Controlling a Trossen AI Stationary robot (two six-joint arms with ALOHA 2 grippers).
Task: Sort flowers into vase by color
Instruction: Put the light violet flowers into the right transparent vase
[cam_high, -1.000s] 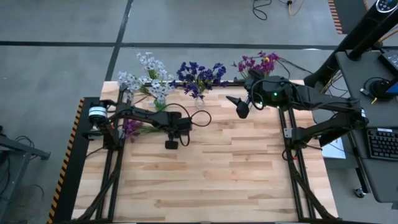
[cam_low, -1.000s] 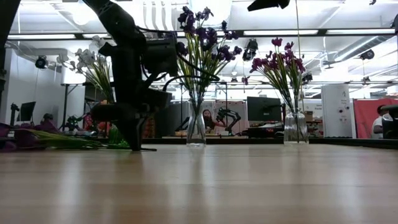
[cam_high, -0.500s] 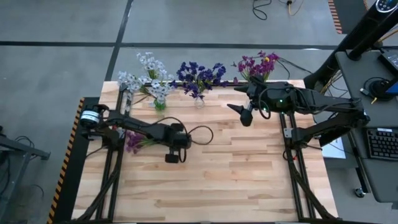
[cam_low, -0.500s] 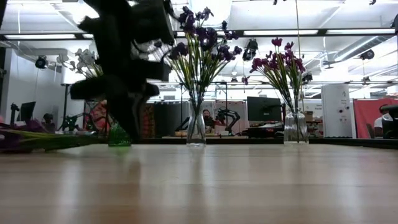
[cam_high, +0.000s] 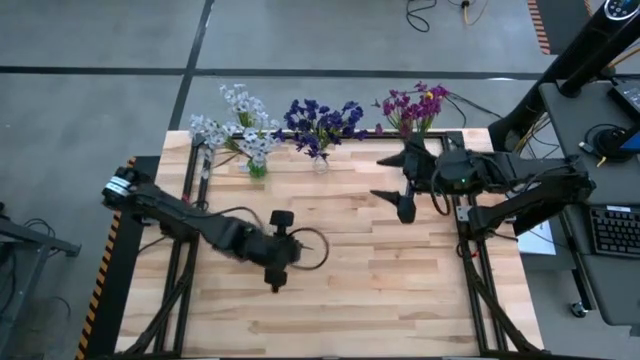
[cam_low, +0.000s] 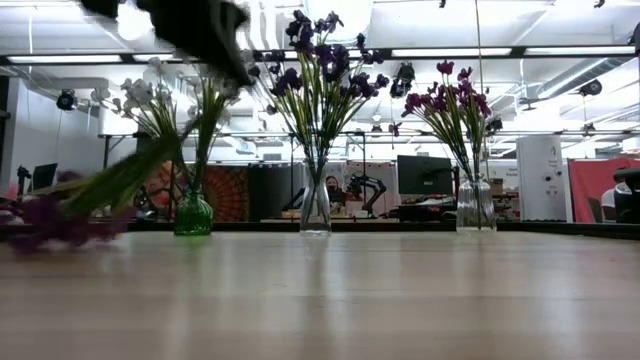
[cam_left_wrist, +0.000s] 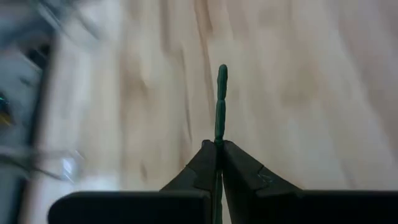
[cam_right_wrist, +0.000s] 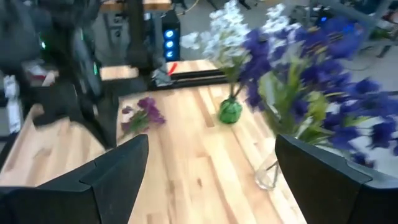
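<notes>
Left gripper (cam_left_wrist: 219, 148) is clamping a thin green stem (cam_left_wrist: 221, 102), fingers pressed together on it, over the middle of the table (cam_high: 400, 290) toward its left half. In the low view a magenta sprig (cam_low: 60, 215) is hanging from that stem, blossoms drooping near the table's left edge. Right gripper (cam_high: 404, 200) is waiting with fingers spread wide near the back edge, right of centre, holding nothing. Three vases are standing along the back edge: a green vase (cam_low: 193, 213) with white flowers (cam_high: 235, 125), a clear vase (cam_low: 315, 208) with blue-violet flowers (cam_high: 320, 120), and a second clear vase (cam_low: 474, 205) with magenta flowers (cam_high: 412, 102) toward the back right corner. Judging by colour, this sprig belongs in that right-hand vase, well apart from where it is hanging now. For a clean placement the sprig needs turning stem-end down and carrying high enough that the trailing blossoms clear the other two bouquets; a handover to the waiting right arm looks the shorter route. The grip is thin, so slow swings are advisable.
</notes>
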